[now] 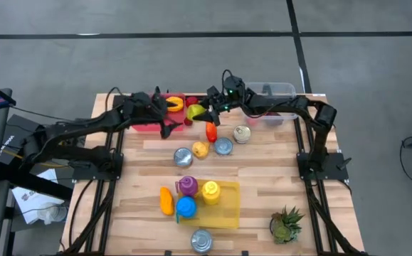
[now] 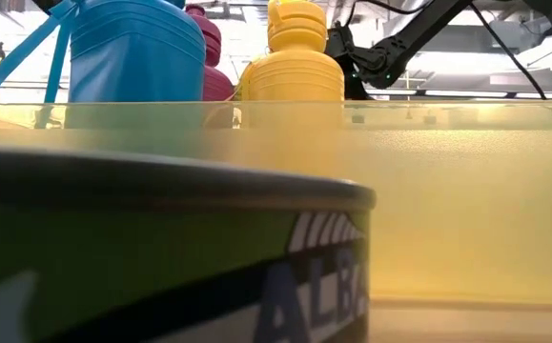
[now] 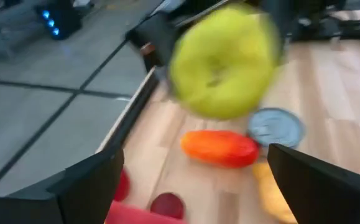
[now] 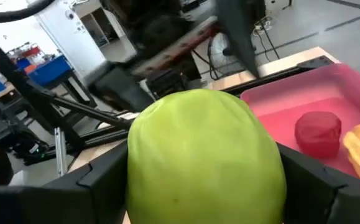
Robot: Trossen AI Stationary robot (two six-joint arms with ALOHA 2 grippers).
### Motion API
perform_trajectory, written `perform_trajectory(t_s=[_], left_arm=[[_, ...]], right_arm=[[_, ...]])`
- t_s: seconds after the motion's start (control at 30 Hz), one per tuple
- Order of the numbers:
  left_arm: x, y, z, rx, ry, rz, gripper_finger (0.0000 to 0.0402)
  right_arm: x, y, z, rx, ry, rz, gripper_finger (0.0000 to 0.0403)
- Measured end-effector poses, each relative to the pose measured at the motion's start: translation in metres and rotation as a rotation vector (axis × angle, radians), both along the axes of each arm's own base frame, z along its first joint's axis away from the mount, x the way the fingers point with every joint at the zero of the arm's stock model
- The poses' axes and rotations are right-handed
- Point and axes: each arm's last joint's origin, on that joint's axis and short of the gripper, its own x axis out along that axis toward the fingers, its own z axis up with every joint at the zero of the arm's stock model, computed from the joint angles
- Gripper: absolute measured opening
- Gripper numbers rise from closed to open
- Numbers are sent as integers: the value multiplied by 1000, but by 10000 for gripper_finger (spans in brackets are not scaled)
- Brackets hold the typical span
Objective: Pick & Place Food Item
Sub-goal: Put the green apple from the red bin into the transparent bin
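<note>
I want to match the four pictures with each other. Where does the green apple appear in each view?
High view: green apple near the far edge, in the right end effector.
Low view: not visible.
Left wrist view: blurred green apple, upper centre.
Right wrist view: fills the centre, between the dark fingers.
Shared landmark: the pink tray.

Low view: can [image 2: 161,257] blurred, cut off, hiding the table.

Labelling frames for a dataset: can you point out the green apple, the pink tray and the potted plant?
green apple [image 4: 204,155]: right wrist view, middle of its rounded face.
pink tray [image 4: 304,102]: right wrist view, bare floor.
potted plant [image 1: 286,223]: high view, centre of leaves.
</note>
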Motion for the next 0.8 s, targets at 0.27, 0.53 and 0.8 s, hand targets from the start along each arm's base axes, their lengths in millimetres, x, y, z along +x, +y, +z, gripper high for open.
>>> perform_trajectory(t_s=[0.27,0.53,0.8], left_arm=[[-8,-4,-2,-16,61,54,356],[-2,3,-15,-30,132,85,347],[3,29,-38,-40,214,218,346]], right_arm=[[-24,6,17,-154,191,-133,300],[-76,30,46,-386,563,-316,300],[-135,33,63,-489,923,-552,300]])
